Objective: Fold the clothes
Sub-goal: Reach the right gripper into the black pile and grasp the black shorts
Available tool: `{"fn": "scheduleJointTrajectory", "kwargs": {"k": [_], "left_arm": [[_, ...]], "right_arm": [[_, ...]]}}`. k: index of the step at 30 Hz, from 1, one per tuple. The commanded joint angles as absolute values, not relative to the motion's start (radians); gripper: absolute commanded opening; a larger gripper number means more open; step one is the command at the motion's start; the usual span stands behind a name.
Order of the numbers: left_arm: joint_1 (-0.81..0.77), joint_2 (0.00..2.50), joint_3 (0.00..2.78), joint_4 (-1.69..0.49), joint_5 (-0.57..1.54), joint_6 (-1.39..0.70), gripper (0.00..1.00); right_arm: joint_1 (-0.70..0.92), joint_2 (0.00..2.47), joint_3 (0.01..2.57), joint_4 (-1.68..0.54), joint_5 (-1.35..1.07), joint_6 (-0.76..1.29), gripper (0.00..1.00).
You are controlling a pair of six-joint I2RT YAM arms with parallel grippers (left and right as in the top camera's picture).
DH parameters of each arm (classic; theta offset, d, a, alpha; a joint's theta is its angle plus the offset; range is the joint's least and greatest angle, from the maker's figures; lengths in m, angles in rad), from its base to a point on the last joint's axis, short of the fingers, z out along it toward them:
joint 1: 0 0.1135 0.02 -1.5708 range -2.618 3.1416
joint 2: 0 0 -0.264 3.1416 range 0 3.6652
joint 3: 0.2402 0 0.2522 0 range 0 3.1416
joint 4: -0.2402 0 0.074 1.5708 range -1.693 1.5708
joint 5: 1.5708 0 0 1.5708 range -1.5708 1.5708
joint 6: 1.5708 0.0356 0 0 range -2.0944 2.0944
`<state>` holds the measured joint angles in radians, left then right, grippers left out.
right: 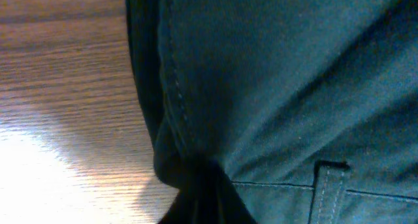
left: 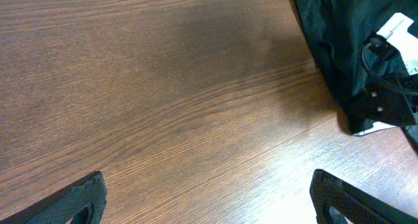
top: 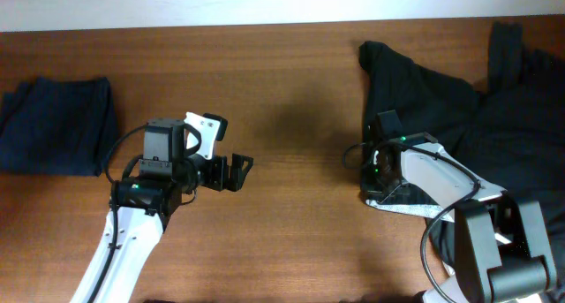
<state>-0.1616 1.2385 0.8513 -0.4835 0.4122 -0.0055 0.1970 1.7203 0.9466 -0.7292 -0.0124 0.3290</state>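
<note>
The counter (left: 163, 87) is wood, reddish brown with a fine straight grain. It is smooth and lightly satin, and in the right wrist view a pale glare lies on it. The clothes (top: 521, 91) are black woven cloth, matt and limp, creased in soft folds. Close up the weave is fine, with raised rows of stitching (right: 175, 93) and a sewn belt loop (right: 330, 191). A folded garment (top: 55, 126) is dark matt cloth too. The left tool (top: 243, 172) has fingers (left: 78, 201) of black matt plastic, faintly grained. The arm shells (top: 433, 175) are white plastic, smooth and slightly glossy. A black cable (left: 367, 57) looks rubbery.
</note>
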Motion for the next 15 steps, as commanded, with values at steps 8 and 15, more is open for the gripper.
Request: {"fn": "scheduleJointTrajectory", "kwargs": {"k": [8,15], "left_arm": [[-0.165,1.242,0.865,-0.491,0.332,-0.014,0.99],[-0.166,1.252,0.865,-0.531,0.337,-0.015,0.99]], "right_arm": [[0.636,1.681,1.047,-0.419,-0.414,0.406,0.06],[0.604,1.661,1.079,-0.573,-0.136,0.405,0.99]]}}
